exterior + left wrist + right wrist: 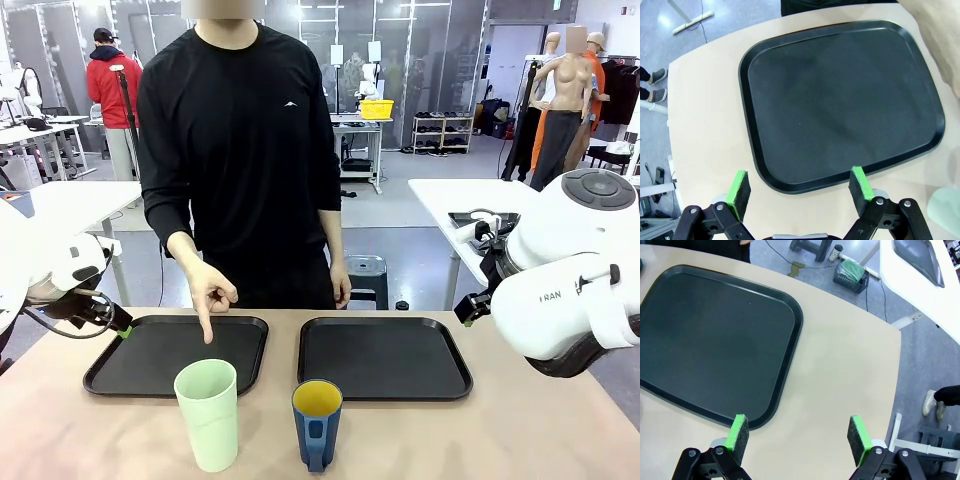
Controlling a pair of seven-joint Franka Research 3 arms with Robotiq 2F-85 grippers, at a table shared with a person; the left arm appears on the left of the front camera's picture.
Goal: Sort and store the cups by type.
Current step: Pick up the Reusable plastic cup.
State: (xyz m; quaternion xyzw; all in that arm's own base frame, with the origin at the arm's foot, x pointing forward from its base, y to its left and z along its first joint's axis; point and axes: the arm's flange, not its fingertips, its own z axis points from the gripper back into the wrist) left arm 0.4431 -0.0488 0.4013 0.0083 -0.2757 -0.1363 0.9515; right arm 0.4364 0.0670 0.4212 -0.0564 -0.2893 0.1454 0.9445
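Hovering over the table (520,430), left fingers (739,194) spread wide, empty, right fingers (738,434) wide apart, empty

On the white shell of my right arm (560,300), at the right side of the table, I read the dark letters "FRAN", then the curve hides the rest. The small white emblem on the person's black shirt (240,120) holds no legible letters.

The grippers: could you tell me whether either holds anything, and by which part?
Nothing is held: left gripper and right gripper are open and empty; tumbler and mug stand free.
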